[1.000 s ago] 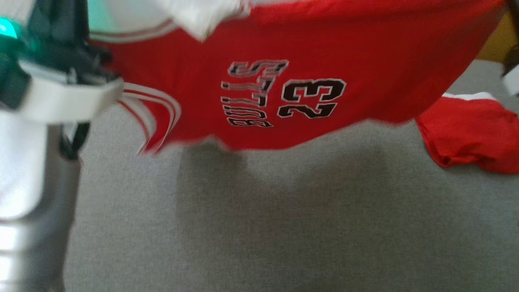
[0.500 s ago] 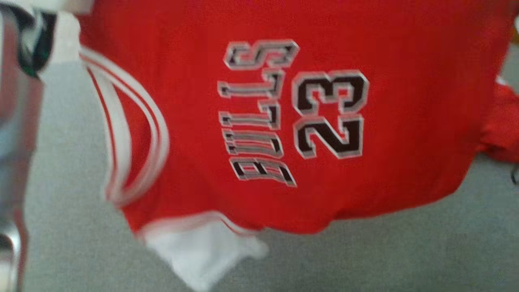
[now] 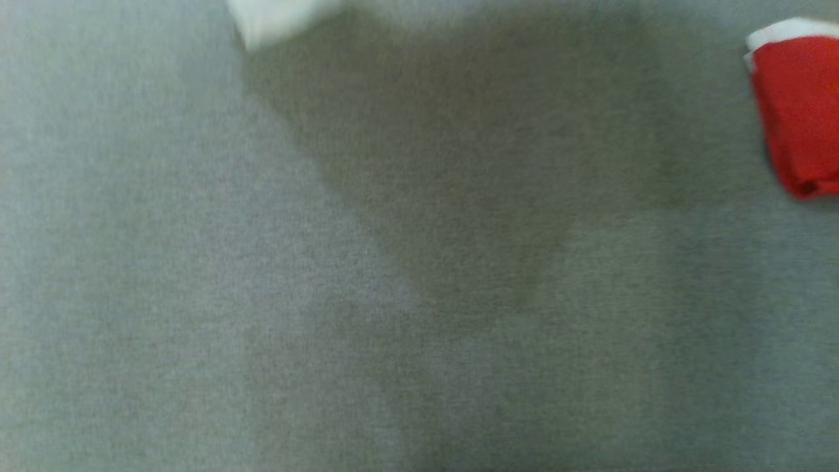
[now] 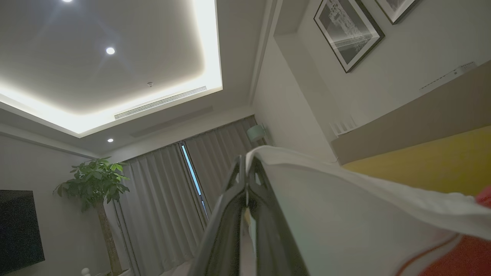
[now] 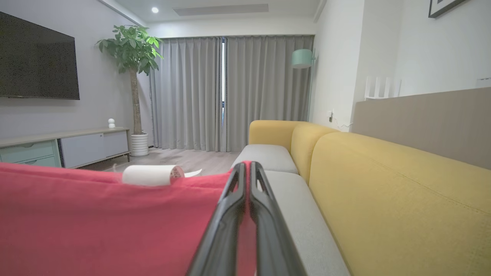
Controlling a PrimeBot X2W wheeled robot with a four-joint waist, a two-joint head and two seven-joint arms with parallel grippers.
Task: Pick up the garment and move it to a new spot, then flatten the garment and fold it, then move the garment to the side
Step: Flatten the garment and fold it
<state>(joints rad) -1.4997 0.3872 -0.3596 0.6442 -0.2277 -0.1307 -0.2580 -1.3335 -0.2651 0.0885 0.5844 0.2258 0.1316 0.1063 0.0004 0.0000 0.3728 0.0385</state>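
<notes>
Left wrist view tilts steeply up toward the ceiling (image 4: 115, 57), and the left jaws are pressed together on a white hem of the garment (image 4: 345, 214), which drapes away to the right and shows red at the lower corner. In the right wrist view the right jaws likewise pinch the garment (image 5: 96, 222), its red cloth stretching off to the left as a sheet with a nearly level top edge. By my reading the two pairs of jaws hold opposite edges high so that the garment hangs spread between them, clear of the seat, so it can be carried to a new spot and laid down flat rather than bunched. Head view looks down on the grey seat (image 3: 196, 262), a plain woven cushion under a broad soft shadow; a white scrap (image 3: 275, 16) at the top edge may be the garment's lowest corner, though blur leaves that unsure. A folded red piece (image 3: 796, 111) with a white edge lies at the seat's far right. The seat belongs to a yellow sofa (image 5: 383, 191) backed by a low wall (image 5: 422, 111); beyond stand grey curtains (image 5: 191, 92), a plant (image 5: 130, 50) in a white pot, a TV (image 5: 36, 61) over a cabinet (image 5: 76, 145), a mint lamp (image 5: 302, 57) and framed pictures (image 4: 347, 32), with cove lighting overhead.
</notes>
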